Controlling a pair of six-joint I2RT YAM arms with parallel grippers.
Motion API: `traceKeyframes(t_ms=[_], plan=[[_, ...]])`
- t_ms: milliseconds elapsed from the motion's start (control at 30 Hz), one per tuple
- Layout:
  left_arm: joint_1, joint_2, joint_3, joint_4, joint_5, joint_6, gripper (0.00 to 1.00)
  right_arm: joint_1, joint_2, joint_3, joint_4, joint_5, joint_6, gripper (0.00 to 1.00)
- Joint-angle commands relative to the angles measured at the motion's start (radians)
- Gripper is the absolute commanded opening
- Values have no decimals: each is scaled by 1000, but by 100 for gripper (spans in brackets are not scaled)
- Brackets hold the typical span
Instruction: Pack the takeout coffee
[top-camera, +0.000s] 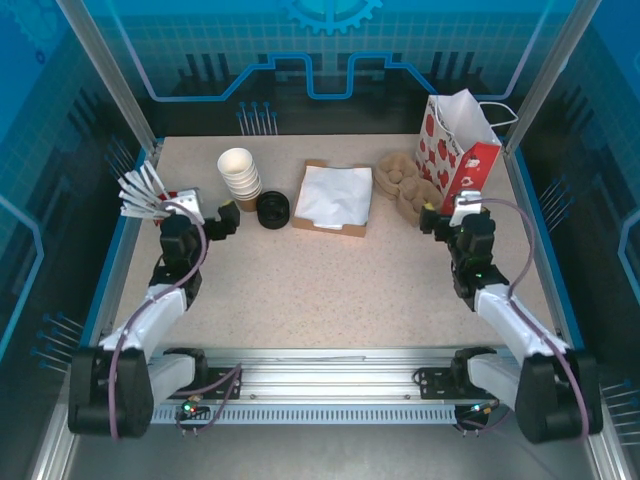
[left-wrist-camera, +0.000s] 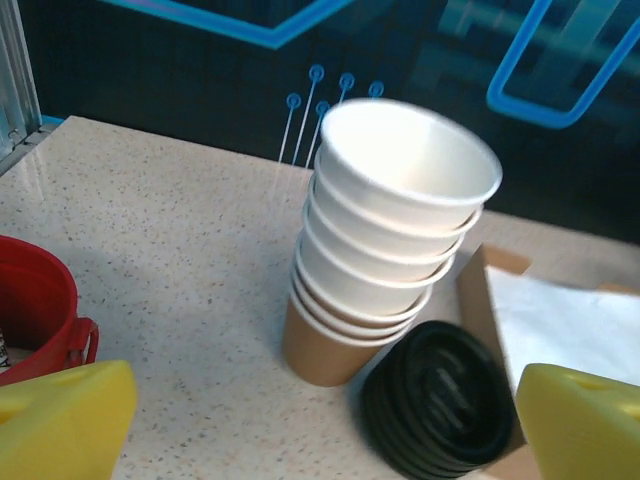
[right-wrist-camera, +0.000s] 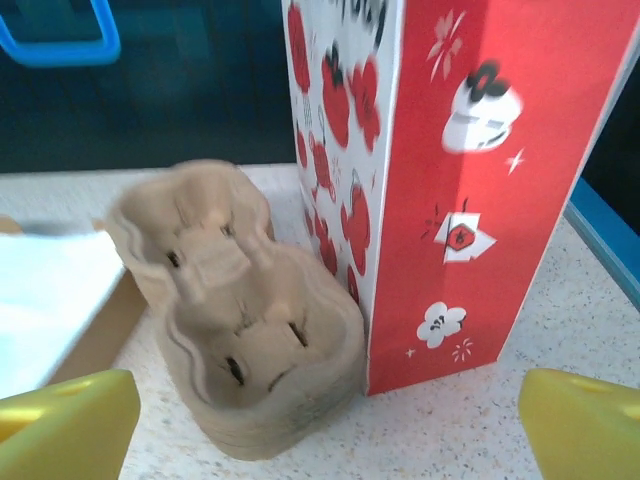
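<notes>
**Item:** takeout coffee. We find it in parts, not yet made up. A cup stack (left-wrist-camera: 390, 250) stands on the table (top-camera: 330, 290), on the left-arm side of the napkin tray (top-camera: 312, 166). A pile of black lids (left-wrist-camera: 435, 400) sits just beside the stack's foot, between it and the tray.

**Appearance:** tapered paper cups with rolled rims, white above and the lowest one kraft brown. The lids are round, black and faintly glossy.

**Handling, as we judge it:** light and thin-walled, easily crushed. A pressed-on lid may pop off under a squeeze. We would take a lidded cup around the upper wall just below the rim, where it is stiffest, and keep it upright.

**Packing:** pulp carriers (right-wrist-camera: 250, 320) lie on the tray's right-arm side, with a red-and-white paper bag (right-wrist-camera: 470, 200) just beyond them.

**Jaws:** the left gripper (top-camera: 222, 220) is spread wide and faces the stack. The right gripper (top-camera: 432, 218) is spread wide and faces the carriers. Neither holds anything.
</notes>
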Motion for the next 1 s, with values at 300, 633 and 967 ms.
traceKeyframes(t_ms=[300,633,967], plan=[[-251,-124,224,-487,194,-173,94,345,121,424,-594,27,-85,94],[-349,21,425,-636,159,-80,92,308,371,700,-807,-121,-215,87],[-265,211,631,-834,-130,-3,83,437,525,825,-790,-200,-135,84]])
